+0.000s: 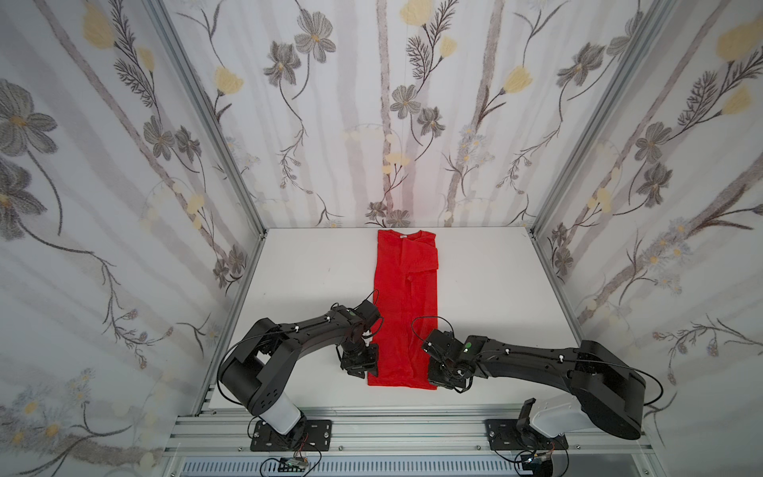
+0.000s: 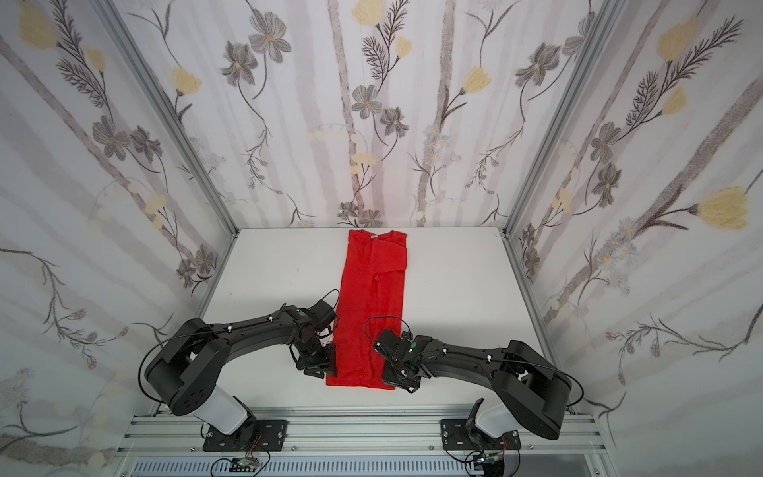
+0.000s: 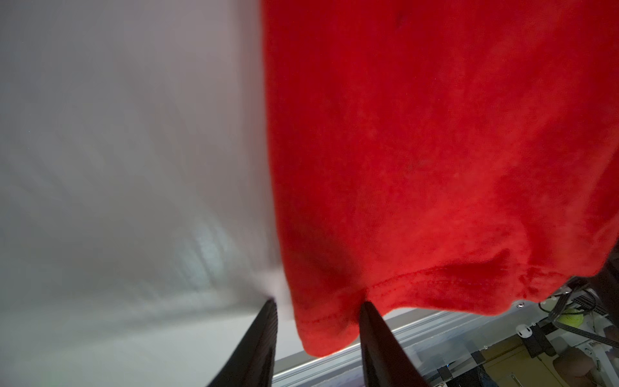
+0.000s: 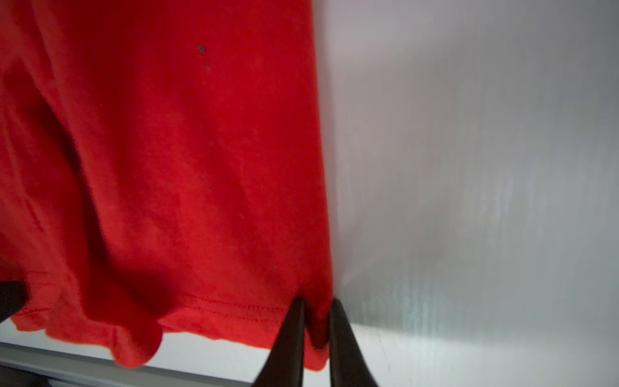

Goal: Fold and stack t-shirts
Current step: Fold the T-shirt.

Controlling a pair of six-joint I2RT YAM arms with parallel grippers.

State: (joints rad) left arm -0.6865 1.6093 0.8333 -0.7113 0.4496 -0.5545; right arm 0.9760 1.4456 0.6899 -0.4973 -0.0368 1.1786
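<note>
The red t-shirt (image 1: 406,297) (image 2: 373,289) lies on the white table as a long narrow strip. Its collar and small white label (image 1: 401,236) are at the far end and its hem is at the near edge. My left gripper (image 1: 363,367) (image 3: 316,303) is at the hem's left corner. Its jaws stand apart with the corner of the red fabric (image 3: 435,150) hanging between them, not pinched. My right gripper (image 1: 439,378) (image 4: 316,301) is at the hem's right corner, shut on a fold of the t-shirt (image 4: 167,167).
The white table (image 1: 309,289) is walled on three sides by flower-printed fabric panels (image 1: 124,165) on aluminium posts. An aluminium rail (image 1: 392,429) with both arm bases runs along the near edge, just in front of the hem.
</note>
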